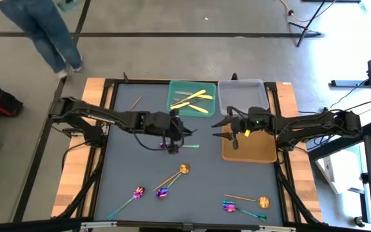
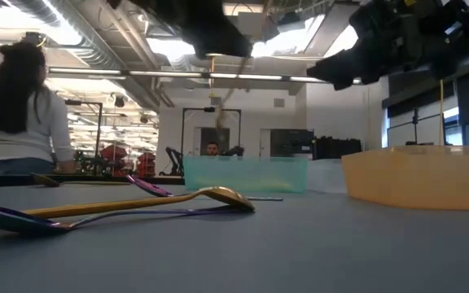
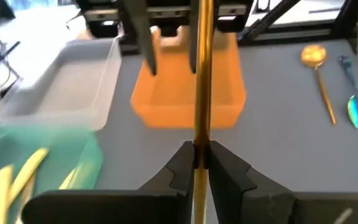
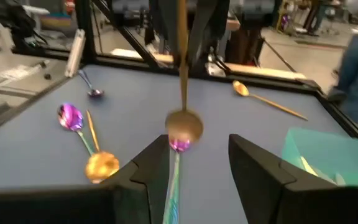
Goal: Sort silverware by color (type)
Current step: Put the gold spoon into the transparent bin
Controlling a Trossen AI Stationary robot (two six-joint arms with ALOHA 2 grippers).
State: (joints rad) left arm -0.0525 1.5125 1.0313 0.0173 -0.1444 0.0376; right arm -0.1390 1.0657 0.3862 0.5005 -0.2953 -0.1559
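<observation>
My left gripper [image 1: 172, 134] is over the middle of the table, shut on a copper-gold spoon [image 4: 184, 126] that hangs bowl down. Under it a purple-blue spoon [image 1: 174, 147] lies flat on the table. My right gripper [image 1: 227, 125] is open, level, at the left edge of the orange tray [image 1: 253, 149], and faces the hanging spoon [image 3: 204, 74]. Loose on the table are copper-gold spoons [image 1: 183, 169] [image 1: 262, 202] and purple-blue spoons [image 1: 138, 192] [image 1: 163, 192] [image 1: 229, 206]. Pale yellow knives [image 1: 195, 98] lie in the green tray [image 1: 174, 90]. My left gripper [image 3: 199, 149] pinches the copper-gold spoon's handle [image 3: 200, 140] between its two fingers, coming from the left. The spoon hangs upright below the fingers, bowl [image 4: 184, 127] lowest, well above the purple-blue spoon's bowl [image 4: 179, 145]. The two bowls do not touch.
The grey tray [image 1: 242, 95] stands at the far edge, next to the green one and behind the orange one. One gold utensil [image 1: 136, 102] lies near the far left corner. A person [image 1: 47, 29] walks on the floor beyond the table. Bare table lies left of centre.
</observation>
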